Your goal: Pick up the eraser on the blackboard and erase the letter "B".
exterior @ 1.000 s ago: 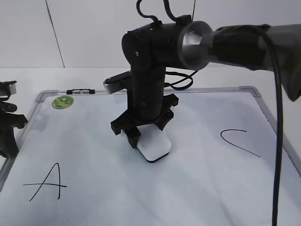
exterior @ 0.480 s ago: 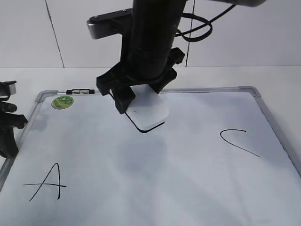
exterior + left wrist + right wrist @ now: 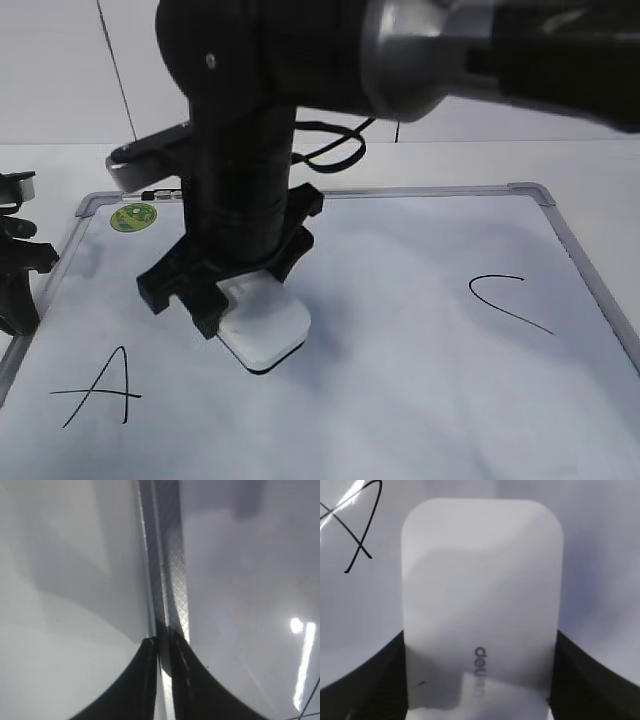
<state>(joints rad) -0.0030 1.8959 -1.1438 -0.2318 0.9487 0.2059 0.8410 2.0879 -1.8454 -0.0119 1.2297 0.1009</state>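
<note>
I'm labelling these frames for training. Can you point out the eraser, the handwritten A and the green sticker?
eraser (image 3: 265,325), exterior view: middle of its white top.
handwritten A (image 3: 98,390), exterior view: on its crossbar.
green sticker (image 3: 133,216), exterior view: centre of the round disc.

A pale wall (image 3: 60,70) rises behind the white surface (image 3: 590,165), meeting it along a straight edge; a thin dark vertical seam (image 3: 115,70) crosses the wall; light is soft and even.

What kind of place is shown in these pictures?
Probably a robot test bench indoors, not a classroom: a whiteboard lies flat on a white table before a plain panelled wall, and the right pincer holds an eraser.
</note>
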